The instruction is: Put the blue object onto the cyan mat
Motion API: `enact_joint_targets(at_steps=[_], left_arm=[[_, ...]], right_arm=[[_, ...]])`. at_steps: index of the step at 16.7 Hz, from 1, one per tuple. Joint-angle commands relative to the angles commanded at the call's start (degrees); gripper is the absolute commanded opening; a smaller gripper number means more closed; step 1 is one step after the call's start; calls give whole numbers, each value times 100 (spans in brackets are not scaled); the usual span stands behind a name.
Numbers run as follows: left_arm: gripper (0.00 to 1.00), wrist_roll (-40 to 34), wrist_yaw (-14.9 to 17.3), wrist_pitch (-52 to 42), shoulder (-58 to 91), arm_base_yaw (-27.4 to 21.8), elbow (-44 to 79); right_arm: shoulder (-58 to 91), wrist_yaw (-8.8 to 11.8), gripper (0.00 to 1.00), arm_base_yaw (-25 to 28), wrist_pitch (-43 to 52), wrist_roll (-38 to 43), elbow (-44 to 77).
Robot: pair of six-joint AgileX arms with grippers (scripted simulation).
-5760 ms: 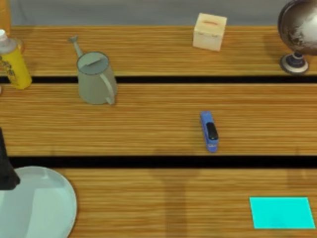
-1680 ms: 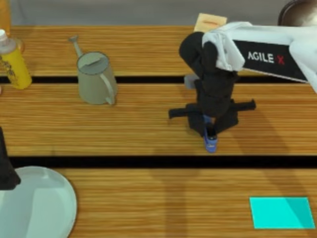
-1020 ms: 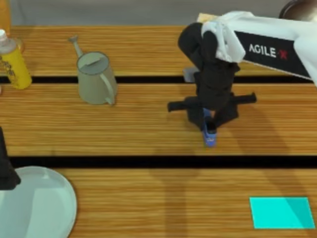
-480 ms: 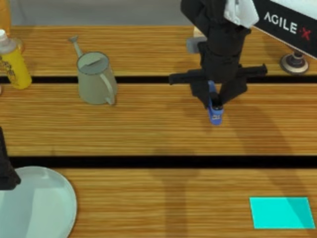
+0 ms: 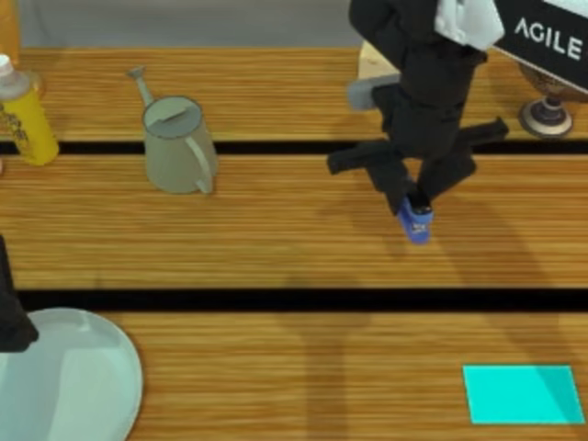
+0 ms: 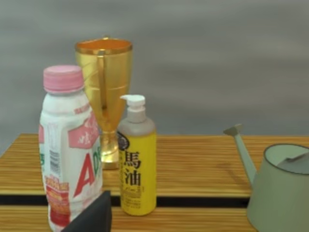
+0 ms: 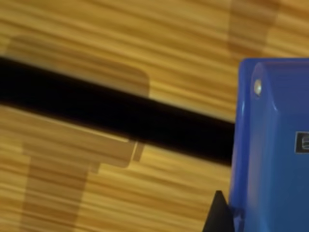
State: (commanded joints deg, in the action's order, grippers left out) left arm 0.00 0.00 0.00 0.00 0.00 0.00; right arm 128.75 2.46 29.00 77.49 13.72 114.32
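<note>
The blue object point(image 5: 416, 220) hangs in the air over the table's middle band, held end-down, with my right gripper point(image 5: 415, 204) shut on its upper part. In the right wrist view the blue object point(image 7: 273, 145) fills one side, close to the camera, a dark fingertip point(image 7: 219, 215) against it. The cyan mat point(image 5: 523, 394) lies flat at the front right of the table, well away from the gripper. My left arm point(image 5: 11, 312) stays parked at the left edge, over the pale plate.
A grey-green watering can point(image 5: 176, 142) stands left of centre. A yellow bottle point(image 5: 26, 115) is at the far left, a cream box point(image 5: 372, 62) and a globe point(image 5: 551, 101) at the back right. A round pale plate point(image 5: 83, 386) sits front left.
My right gripper came down on the blue object, shut on it and lifted it off the table. In the last half second it has shifted slightly right and toward the front.
</note>
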Motion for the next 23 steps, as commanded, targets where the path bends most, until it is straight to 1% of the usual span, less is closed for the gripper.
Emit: enact_joint_targets(at_steps=[2,4,7,10,14,16,18,20,23], left_arm=[[100,0,0,0,0,0,0],[100,0,0,0,0,0,0],[100,0,0,0,0,0,0],[100,0,0,0,0,0,0],[100,0,0,0,0,0,0],[100,0,0,0,0,0,0],[100,0,0,0,0,0,0],[100,0,0,0,0,0,0],[100,0,0,0,0,0,0]], right_arm=[[-417,139,0,-22,66,-787,-486],[-904,257,0,-56,100,-1767,-1082],[-1705,350,0,-125,48,-3403,-2119],[-2507,318,0,-206,-145,-4960,-3188],[-3484,108,0,-321,-612,-6608,-4433],[-3877,-26,0,-374,-877,-7238,-4894],[-4165,-141,0,-413,-1099,-7677,-5214],[-4310,-205,0,-433,-1222,-7878,-5369],[-4323,-211,0,-435,-1234,-7894,-5383]])
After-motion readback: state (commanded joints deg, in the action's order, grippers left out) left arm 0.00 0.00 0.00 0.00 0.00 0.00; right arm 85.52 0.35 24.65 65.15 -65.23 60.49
